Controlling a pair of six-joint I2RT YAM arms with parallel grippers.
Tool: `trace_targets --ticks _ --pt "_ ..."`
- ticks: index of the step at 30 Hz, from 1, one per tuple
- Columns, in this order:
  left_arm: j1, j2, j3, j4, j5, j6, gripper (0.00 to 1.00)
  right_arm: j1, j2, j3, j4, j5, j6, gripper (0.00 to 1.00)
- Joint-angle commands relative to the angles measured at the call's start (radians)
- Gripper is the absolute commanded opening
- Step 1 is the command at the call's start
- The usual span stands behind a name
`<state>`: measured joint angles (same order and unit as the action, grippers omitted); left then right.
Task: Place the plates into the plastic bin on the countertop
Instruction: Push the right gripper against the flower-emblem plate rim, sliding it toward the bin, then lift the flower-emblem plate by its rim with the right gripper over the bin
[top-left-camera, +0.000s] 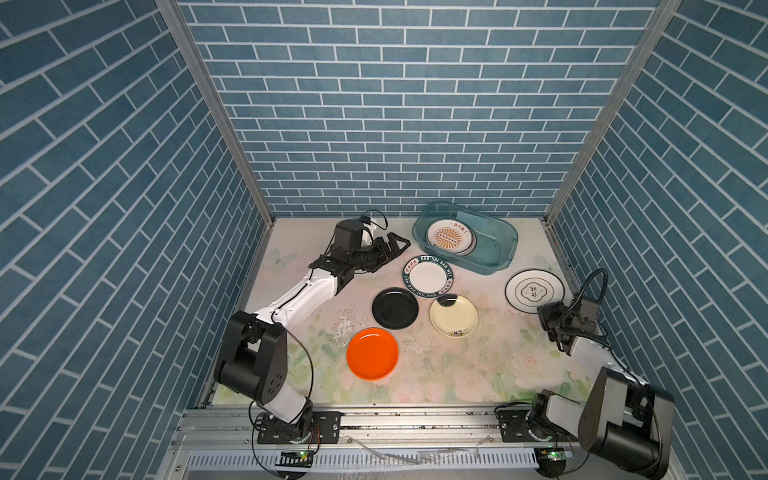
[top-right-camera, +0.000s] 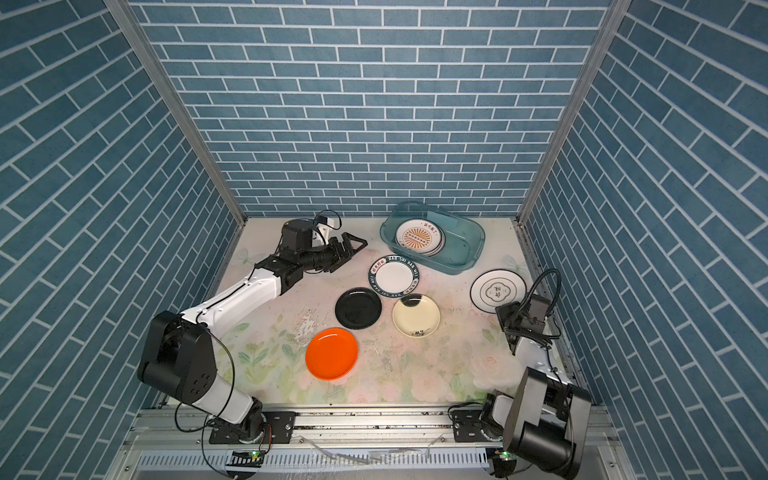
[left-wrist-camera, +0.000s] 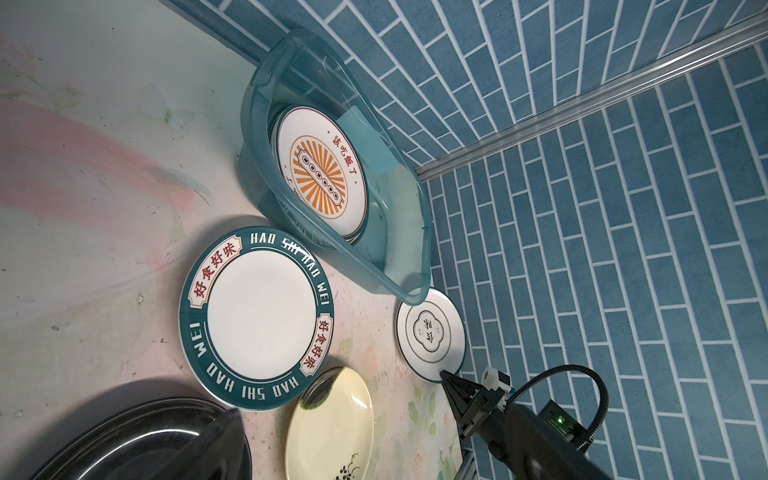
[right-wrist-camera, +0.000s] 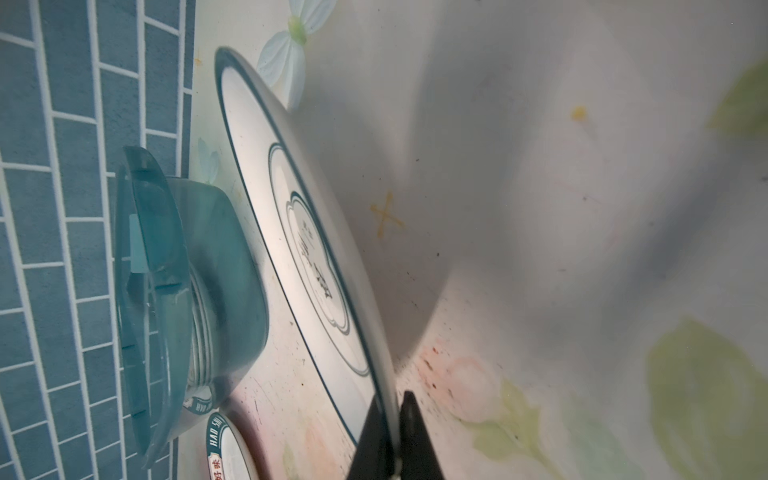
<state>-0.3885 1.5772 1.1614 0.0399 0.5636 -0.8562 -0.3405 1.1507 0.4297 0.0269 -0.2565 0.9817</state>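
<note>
Pinching the near rim of the emblem plate (top-left-camera: 534, 290), the right claw (right-wrist-camera: 395, 440) is clamping its two dark fingers (right-wrist-camera: 415, 440) tight on the edge, one on each face. Whether that edge is lifting off the table (top-left-camera: 478, 374) I cannot tell. The emblem plate is white with a thin dark rim line and a lobed frame around characters too small to read. It is lying just beside the right end of the plastic bin (top-left-camera: 490, 249), not inside it.

The left claw (top-left-camera: 398, 244) is hanging wide open and holding nothing, above the table just left of the bin. The bin is sitting slantwise at the back of the table and is holding a stack of plates (top-left-camera: 469, 250) at its left end. The top plate (top-left-camera: 451, 236) is showing an orange sunburst and the red characters 该吃饭了.

Close against the bin's front wall, the teal-rimmed plate (top-left-camera: 427, 276) is carrying "HAO SHI HAO WEI" in white capitals twice round its rim and 好食好味 in red on cream panels. Nearer the front, the black plate (top-left-camera: 395, 308), the cream plate (top-left-camera: 453, 316) with its black blot and small dark sprig, and the orange plate (top-left-camera: 372, 353) are lying on the table outside the bin.
</note>
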Motion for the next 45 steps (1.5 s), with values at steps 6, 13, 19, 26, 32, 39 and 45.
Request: trace_targets --ticks 6,13,19,26,32,39,45 --pt "-0.004 0.004 0.017 0.013 -0.005 0.014 0.99 -0.001 -0.243 0.119 -0.342 0.108 -0.169 0.00" --pt "-0.004 0.025 0.024 0.028 -0.004 0.008 0.99 -0.001 -0.327 0.250 -0.518 0.184 -0.261 0.00" --pt "-0.003 0.039 0.022 0.032 -0.002 0.006 1.00 -0.002 -0.325 0.301 -0.511 0.090 -0.241 0.00" --pt "-0.003 0.035 -0.003 0.041 -0.017 0.015 0.99 -0.001 -0.261 0.334 -0.471 0.002 -0.232 0.00" --pt "0.006 0.042 -0.019 0.047 -0.023 0.032 1.00 0.006 -0.256 0.333 -0.397 -0.081 -0.215 0.00" --pt "0.021 0.030 -0.058 0.114 -0.008 0.026 1.00 0.068 -0.215 0.374 -0.373 -0.080 -0.208 0.00" --pt "0.055 -0.034 -0.181 0.312 -0.022 -0.042 1.00 0.171 -0.144 0.477 -0.378 -0.032 -0.232 0.00"
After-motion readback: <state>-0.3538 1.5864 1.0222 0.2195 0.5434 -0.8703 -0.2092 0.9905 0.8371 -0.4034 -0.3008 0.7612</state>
